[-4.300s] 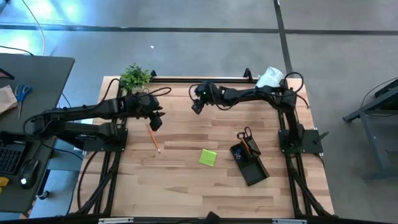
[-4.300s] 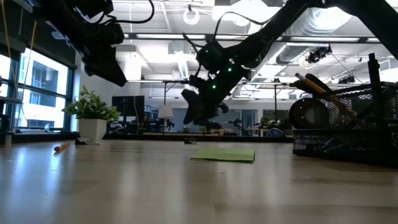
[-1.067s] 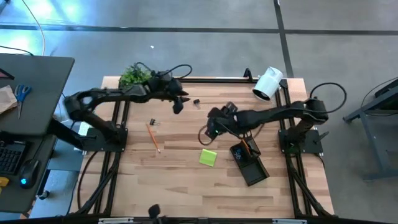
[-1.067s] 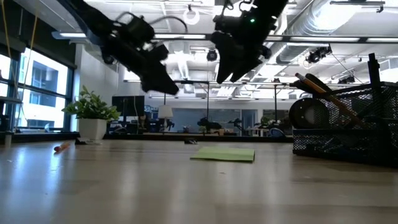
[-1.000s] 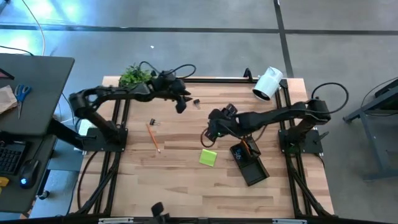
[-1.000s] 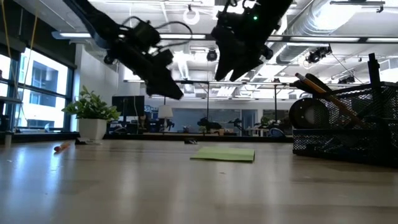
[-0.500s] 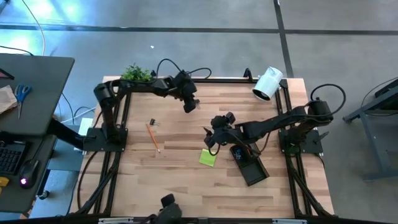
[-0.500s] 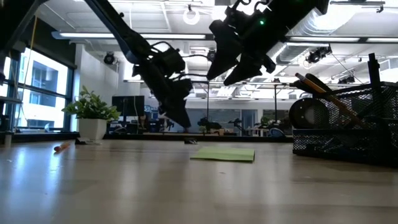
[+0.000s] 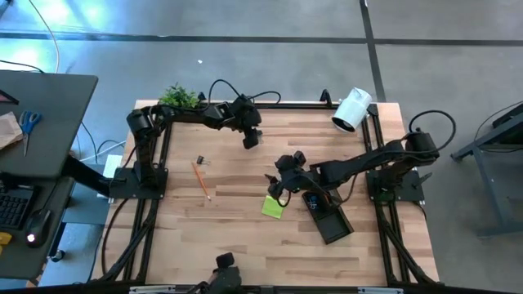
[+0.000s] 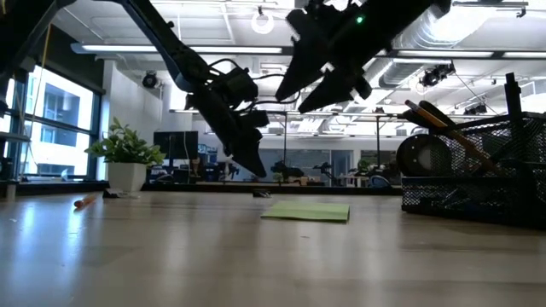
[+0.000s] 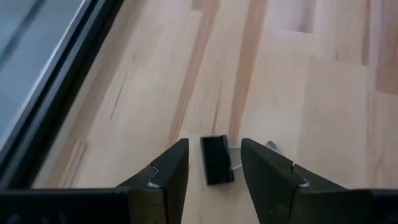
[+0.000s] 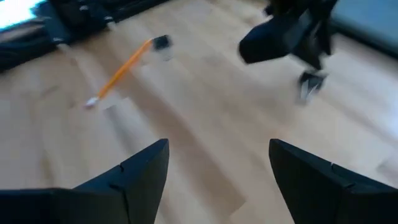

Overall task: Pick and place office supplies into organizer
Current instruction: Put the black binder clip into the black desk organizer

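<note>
My left gripper [image 9: 252,144] is open at the far middle of the table, low over a small black clip [image 11: 216,159] that lies flat on the wood between its fingers, apart from both. In the low view this gripper [image 10: 252,162] hangs just above that clip [image 10: 262,194]. My right gripper [image 9: 274,191] is open and stands in the air above the far edge of the lime-green sticky-note pad [image 9: 274,207]. The black organizer [image 9: 328,215] lies right of the pad, with pens standing in its cup [image 10: 444,119]. An orange pencil [image 9: 201,180] and a second clip [image 9: 201,162] lie to the left.
A potted plant [image 9: 176,99] stands at the far left corner and a white cylindrical camera [image 9: 351,109] at the far right. Black rails [image 9: 147,204] run along both table sides. Bare wood lies toward the near edge. A desk with blue-handled scissors [image 9: 29,122] stands off to the left.
My left gripper has swung toward the table's right and come down until it hangs just over the black clip. My right gripper has moved toward the near edge, to above the sticky-note pad, and tipped more level. No object has moved.
</note>
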